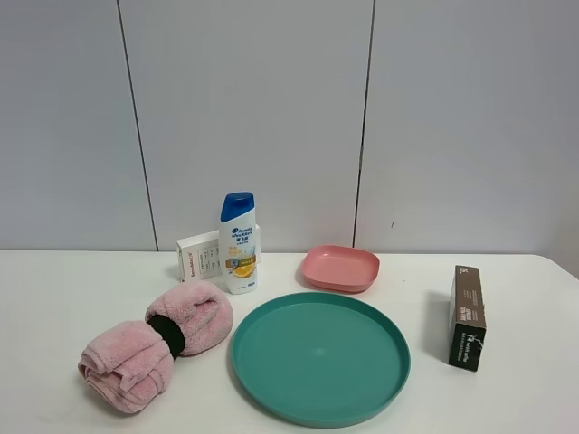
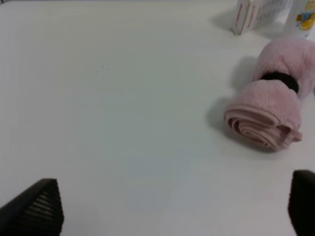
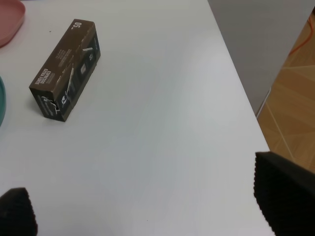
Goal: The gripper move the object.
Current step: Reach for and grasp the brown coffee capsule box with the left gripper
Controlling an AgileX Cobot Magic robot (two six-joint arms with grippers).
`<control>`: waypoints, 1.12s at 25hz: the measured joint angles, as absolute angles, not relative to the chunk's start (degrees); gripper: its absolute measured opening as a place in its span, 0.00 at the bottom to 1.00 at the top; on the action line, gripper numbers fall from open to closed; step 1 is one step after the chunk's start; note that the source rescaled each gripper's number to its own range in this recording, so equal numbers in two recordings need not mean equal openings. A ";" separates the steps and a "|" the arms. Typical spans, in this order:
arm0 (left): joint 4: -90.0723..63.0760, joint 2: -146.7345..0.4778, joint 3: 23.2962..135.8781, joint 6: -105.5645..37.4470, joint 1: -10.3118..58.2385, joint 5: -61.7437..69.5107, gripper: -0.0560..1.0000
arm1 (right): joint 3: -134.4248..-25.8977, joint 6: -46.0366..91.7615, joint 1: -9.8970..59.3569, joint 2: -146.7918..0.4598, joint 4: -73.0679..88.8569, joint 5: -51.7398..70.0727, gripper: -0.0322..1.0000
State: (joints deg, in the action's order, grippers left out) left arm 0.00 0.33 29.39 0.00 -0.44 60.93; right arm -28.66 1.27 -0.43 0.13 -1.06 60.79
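From high, the brown box [image 1: 468, 317] lies on the white bench [image 1: 54, 298] right of the teal plate [image 1: 242, 371]; left wrist view: left tool [image 2: 172, 204] spread wide near a pink towel [image 2: 268, 113]; right wrist view: right tool [image 3: 147, 201] spread wide, clear of the box.

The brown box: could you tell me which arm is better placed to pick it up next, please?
Probably the right. The brown box lies on the right of the table, ahead of the open right gripper in its wrist view. The left gripper faces the pink towel instead.
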 joint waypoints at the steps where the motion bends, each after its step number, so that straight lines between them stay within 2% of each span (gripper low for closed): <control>1: 0.00 0.33 29.39 0.00 -0.44 60.93 0.88 | -28.66 1.27 -0.43 0.13 -1.06 60.79 1.00; 17: -1.26 -0.41 30.08 0.31 -0.44 60.66 0.88 | -28.66 1.27 -0.43 0.13 -1.06 60.79 1.00; 21: -3.71 -8.89 35.95 0.00 -0.44 58.80 0.88 | -28.66 1.27 -0.43 0.13 -1.06 60.79 1.00; 28: -5.01 -33.54 51.63 -4.12 -0.44 57.15 0.88 | -28.66 1.27 -0.43 0.13 -1.06 60.79 1.00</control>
State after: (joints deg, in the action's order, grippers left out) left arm -5.01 -33.54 51.63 -4.12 -0.44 57.15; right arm -28.66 1.27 -0.43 0.13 -1.06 60.79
